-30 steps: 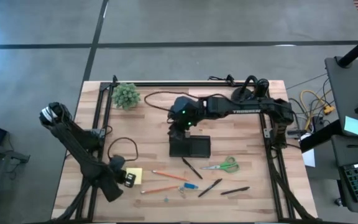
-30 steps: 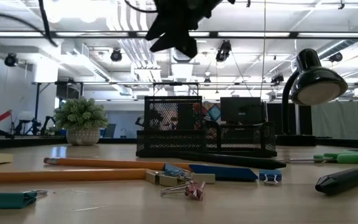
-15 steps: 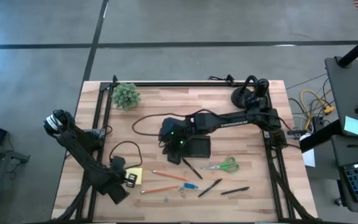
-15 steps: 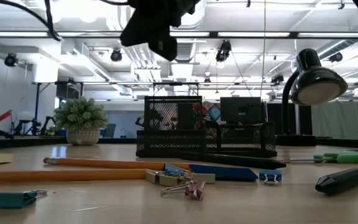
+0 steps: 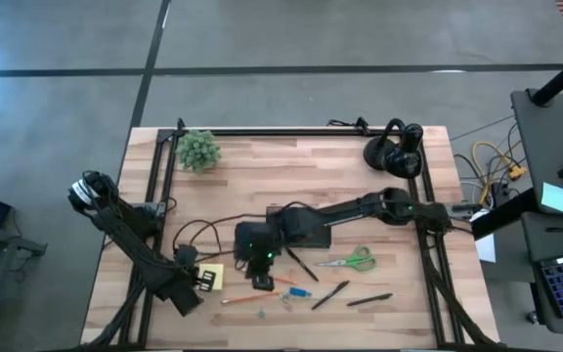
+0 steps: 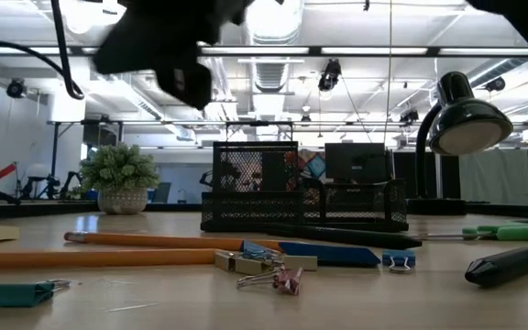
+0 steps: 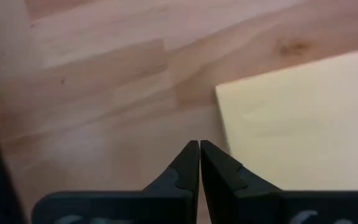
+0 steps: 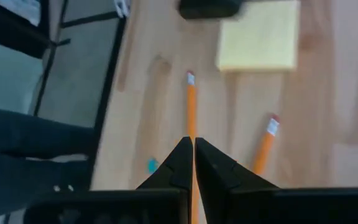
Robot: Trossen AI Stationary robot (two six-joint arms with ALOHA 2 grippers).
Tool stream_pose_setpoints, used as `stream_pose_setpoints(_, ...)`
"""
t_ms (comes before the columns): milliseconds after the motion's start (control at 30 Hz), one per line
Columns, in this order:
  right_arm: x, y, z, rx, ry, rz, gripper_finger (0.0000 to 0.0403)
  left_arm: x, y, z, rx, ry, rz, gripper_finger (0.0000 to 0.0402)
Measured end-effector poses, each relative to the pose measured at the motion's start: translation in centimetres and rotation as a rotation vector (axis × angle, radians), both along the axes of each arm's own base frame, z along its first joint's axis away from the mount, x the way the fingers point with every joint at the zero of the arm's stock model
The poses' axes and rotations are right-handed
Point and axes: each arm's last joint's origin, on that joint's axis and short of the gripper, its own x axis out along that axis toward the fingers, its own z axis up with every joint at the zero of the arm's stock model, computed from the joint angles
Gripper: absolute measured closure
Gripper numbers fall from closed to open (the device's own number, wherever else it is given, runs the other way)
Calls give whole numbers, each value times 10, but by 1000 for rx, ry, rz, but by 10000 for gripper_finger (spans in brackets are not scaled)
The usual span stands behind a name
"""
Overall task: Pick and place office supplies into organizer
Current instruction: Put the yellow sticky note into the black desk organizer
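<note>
Over the pencils, right gripper arrived from the organizer.

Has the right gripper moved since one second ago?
Yes. In the high view the right gripper has left the organizer and now hangs, shut and empty, over the orange pencils, nearer the sticky-note pad.

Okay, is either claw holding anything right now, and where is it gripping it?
Nothing is held. The right claw is shut and empty above the pencils. The left claw is shut and empty beside the sticky pad.
</note>
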Motion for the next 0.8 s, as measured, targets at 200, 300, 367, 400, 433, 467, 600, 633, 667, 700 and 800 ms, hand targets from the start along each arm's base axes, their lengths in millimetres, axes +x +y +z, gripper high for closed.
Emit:
stream_pose_setpoints(200, 27, 6, -18, 13, 6, -82, 383, -2, -1, -8, -24, -57, -38, 401)
stream_pose_setpoints(300, 32, 1, -28, 24, 32, -122, 370, -1, -12, 5, -29, -117, -57, 402)
stream_pose_setpoints(367, 29, -2, -33, 12, 80, -146, 361, -5, -13, 14, -9, -126, -83, 402)
stream_pose_setpoints(400, 28, -5, -34, 0, 97, -156, 357, -5, -15, 17, -12, -145, -91, 402)
stream_pose_setpoints(433, 26, -7, -34, -12, 117, -163, 353, -4, -18, 20, -23, -166, -97, 402)
stream_pose_setpoints(467, 25, -9, -35, -23, 135, -162, 349, -4, -21, 23, -28, -187, -102, 402)
stream_pose_setpoints(600, 25, -16, -34, -51, 131, -175, 339, -1, -32, 29, -9, -304, -118, 402)
stream_pose_setpoints(633, 26, -18, -35, -51, 124, -174, 337, 1, -34, 27, -19, -315, -117, 402)
stream_pose_setpoints(667, 27, -19, -36, -50, 119, -177, 336, 3, -36, 24, -16, -326, -116, 402)
stream_pose_setpoints(700, 27, -21, -37, -52, 121, -179, 335, 4, -38, 20, -14, -329, -116, 402)
stream_pose_setpoints(800, 29, -25, -39, -65, 106, -179, 331, 8, -43, 9, 4, -329, -115, 402)
